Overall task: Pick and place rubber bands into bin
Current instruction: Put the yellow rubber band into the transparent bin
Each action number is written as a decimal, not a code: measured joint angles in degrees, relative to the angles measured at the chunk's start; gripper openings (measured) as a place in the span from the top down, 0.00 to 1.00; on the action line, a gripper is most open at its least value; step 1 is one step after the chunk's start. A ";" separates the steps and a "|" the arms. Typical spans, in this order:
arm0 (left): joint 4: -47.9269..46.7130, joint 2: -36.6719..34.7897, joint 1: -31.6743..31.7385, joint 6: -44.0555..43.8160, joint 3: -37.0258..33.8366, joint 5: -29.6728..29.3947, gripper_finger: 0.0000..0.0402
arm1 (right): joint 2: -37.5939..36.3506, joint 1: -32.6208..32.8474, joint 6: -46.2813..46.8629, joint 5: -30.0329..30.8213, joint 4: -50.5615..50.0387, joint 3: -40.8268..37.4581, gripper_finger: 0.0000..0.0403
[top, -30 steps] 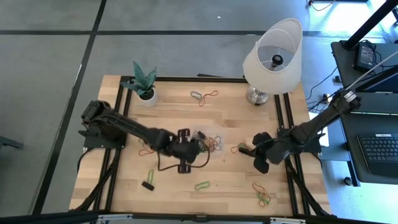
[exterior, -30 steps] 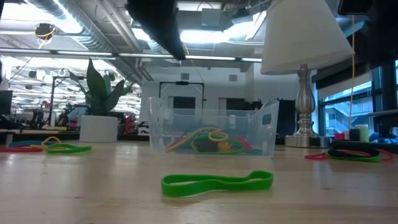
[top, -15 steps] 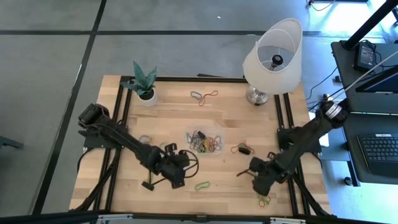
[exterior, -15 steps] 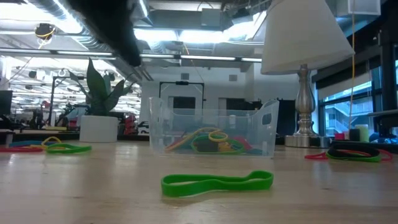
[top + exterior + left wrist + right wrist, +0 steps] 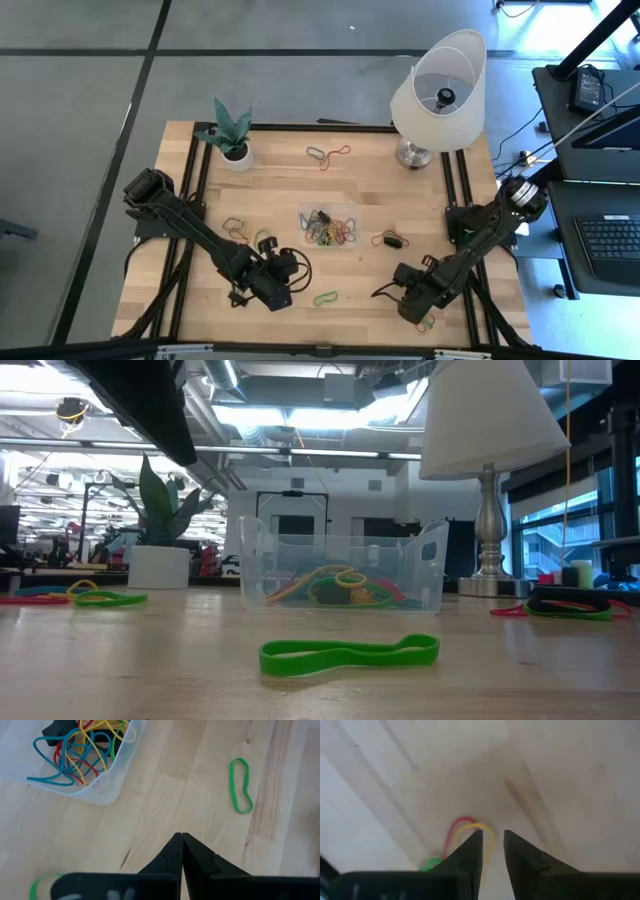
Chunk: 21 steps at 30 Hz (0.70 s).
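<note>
The rubber bands (image 5: 328, 228) lie mostly in a tangle of yellow, red, blue and green inside the bin (image 5: 327, 208), which sits near the middle of the desk (image 5: 370, 180). We see more of them loose on the wood. A single green band (image 5: 325, 298) lies near the front edge, a flattened loop whose long axis runs roughly across the desk in the high view; in the low view it lies flat in front of the bin, stretched left to right. A red and green pair (image 5: 329, 153) rests near the back edge between the plant pot (image 5: 237, 157) and the lamp (image 5: 437, 85). A small cluster (image 5: 247, 235) lies to the left of the bin, another (image 5: 389, 239) to its right, and a red, yellow and green cluster (image 5: 424, 320) lies at the front right corner.

The left gripper (image 5: 278, 292) is low over the desk at front centre, just left of the single green band and apart from it. In its wrist view we see the jaws closed tip to tip with nothing between them, the bin's rounded corner and the green band ahead of them. The right gripper (image 5: 408, 303) is over the front right cluster. Its wrist view shows the jaws narrowly parted, pointing at the red and yellow loops, holding nothing.
</note>
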 joint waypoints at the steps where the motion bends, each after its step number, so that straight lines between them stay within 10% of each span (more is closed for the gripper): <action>1: 0.01 0.00 0.00 -0.16 0.00 0.00 0.99 | 0.27 0.13 -0.02 0.00 0.53 0.00 0.79; 21: 0.17 0.00 0.11 -0.09 0.00 -1.15 0.99 | 5.67 1.59 0.11 -0.90 1.69 0.15 0.80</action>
